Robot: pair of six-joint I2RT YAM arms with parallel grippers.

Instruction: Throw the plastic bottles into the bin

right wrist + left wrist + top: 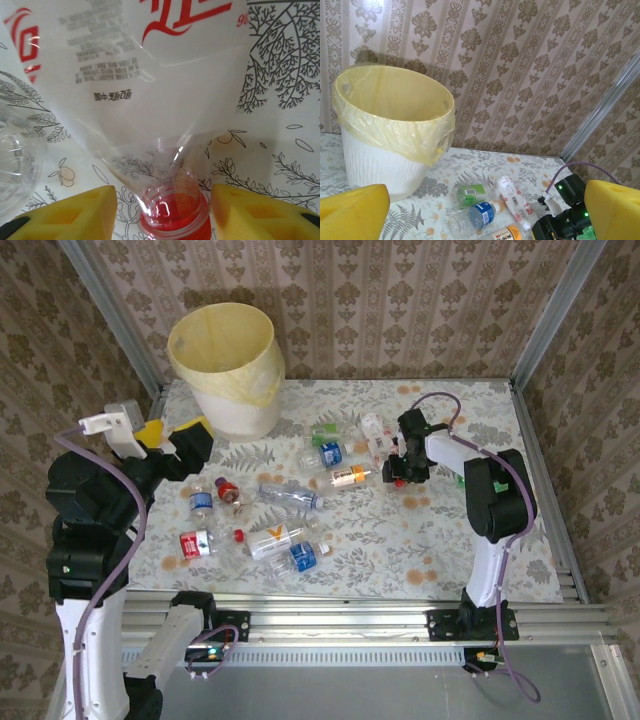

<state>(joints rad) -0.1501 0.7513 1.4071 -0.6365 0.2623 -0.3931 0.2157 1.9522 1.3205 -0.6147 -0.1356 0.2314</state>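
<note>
White-labelled bottle (150, 65) lies on the table (280, 125) at the right edge of the scattered plastic bottles (283, 537), well apart from the bin (225, 360), its red cap (174, 217) between the fingers of the right gripper (164, 205), which stand apart, untouching, and should clamp squarely on the neck; left gripper (482, 215) gapes wide.

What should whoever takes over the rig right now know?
Left gripper: open, empty, beside the bin.
Right gripper: fingers open either side of the red cap of a white-labelled bottle, not yet pinching.
Bottles: a dozen or so lying on the table; bin at far left.
Done: no bottle seen binned.
To do: grasp this one, bin it, then the rest.
</note>
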